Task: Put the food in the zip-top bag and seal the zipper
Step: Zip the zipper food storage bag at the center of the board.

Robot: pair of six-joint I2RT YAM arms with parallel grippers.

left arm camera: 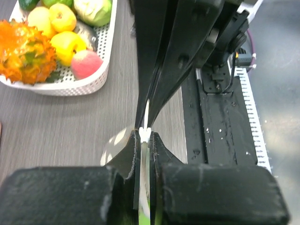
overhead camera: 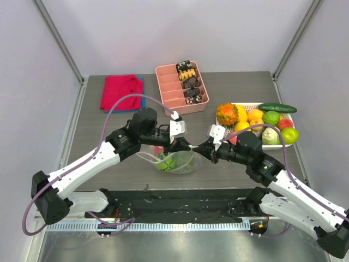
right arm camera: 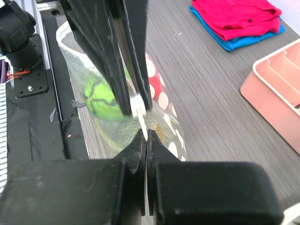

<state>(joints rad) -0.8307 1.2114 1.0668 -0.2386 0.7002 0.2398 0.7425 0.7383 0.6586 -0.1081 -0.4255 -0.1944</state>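
Centrally on the grey wood-grain desk point(overhead camera: 245, 93) the zip-top bag point(overhead camera: 182, 162) sags: clear crinkled film printed with white dots, a round bright green fruit point(right arm camera: 99, 96) and a red one point(right arm camera: 155, 84) inside. Left fingers point(left arm camera: 164, 157), matte black, pinch the thin zipper point(left arm camera: 145, 135) strip at its white slider. Right fingers point(right arm camera: 161, 154) pressed together on the same top edge, tip to tip with the left. White perforated basket point(left arm camera: 93, 82) nearby.
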